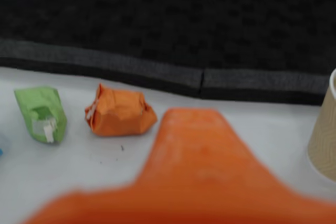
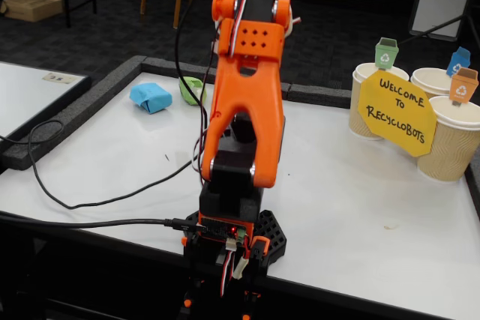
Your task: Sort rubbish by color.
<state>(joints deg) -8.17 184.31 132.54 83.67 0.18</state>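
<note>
In the wrist view a lime green paper wad (image 1: 41, 114) lies at the left on the white table, with an orange wad (image 1: 119, 111) just right of it. A sliver of light blue (image 1: 1, 148) shows at the left edge. In the fixed view the light blue wad (image 2: 150, 97) lies at the table's far left, and the green wad (image 2: 191, 89) peeks out beside the arm. The orange wad is hidden there. My gripper (image 1: 191, 129) shows only as one blurred orange jaw, near and right of the orange wad. Nothing is seen in it.
Three tan paper cups (image 2: 367, 99) (image 2: 450, 140) (image 2: 431, 80) with small bin flags stand at the far right behind a yellow sign (image 2: 396, 114); one cup (image 1: 324, 129) shows at the wrist view's right edge. Black cables (image 2: 90, 200) cross the table's left. A dark raised border (image 1: 157, 74) runs behind the wads.
</note>
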